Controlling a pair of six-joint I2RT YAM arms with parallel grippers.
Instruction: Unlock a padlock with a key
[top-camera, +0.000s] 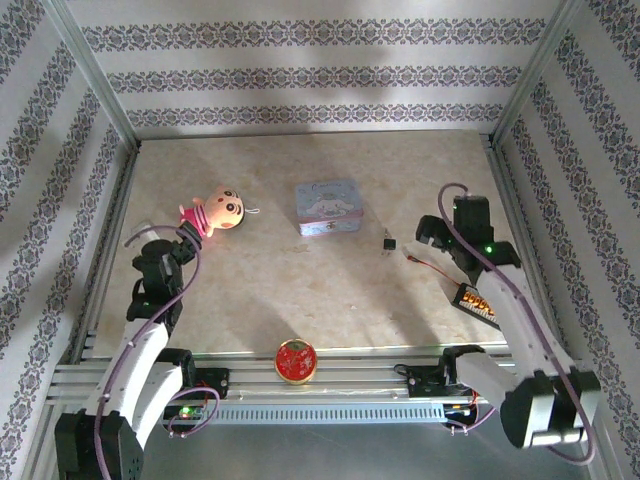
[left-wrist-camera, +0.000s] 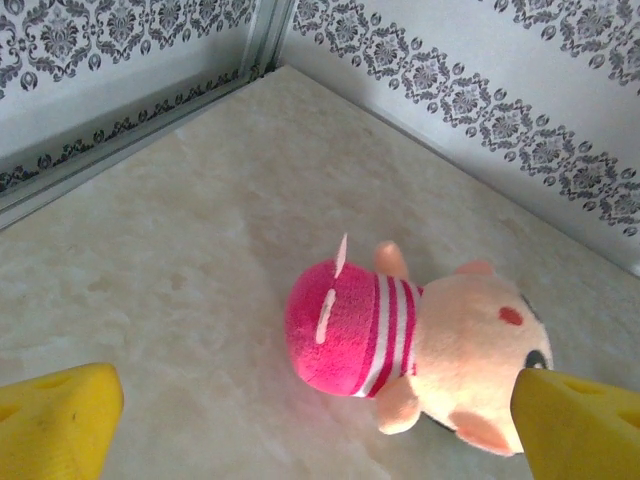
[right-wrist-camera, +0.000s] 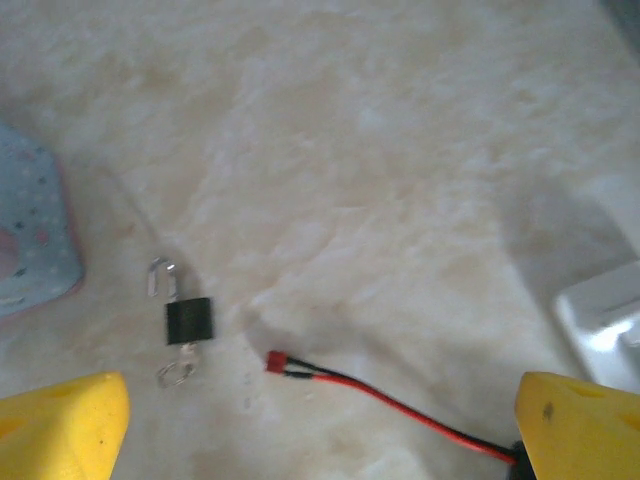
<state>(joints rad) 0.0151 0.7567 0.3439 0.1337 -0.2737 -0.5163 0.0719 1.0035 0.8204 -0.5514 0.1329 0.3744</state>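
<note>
**A:** So, where's everything sitting?

**B:** Red round tin (top-camera: 296, 361) at the table's (top-camera: 330, 300) near edge. Right gripper (right-wrist-camera: 320, 428) is spread wide, nothing in it; the padlock (right-wrist-camera: 189, 321) lies flat just beside it, toward the middle of the table. Left gripper (left-wrist-camera: 320, 430) gapes too, empty, with the plush doll (left-wrist-camera: 430, 350) just past it, toward the left edge.

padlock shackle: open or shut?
Looks open: the padlock lies flat, and its shackle has one leg in the body, the other hanging free off to the side.
</note>
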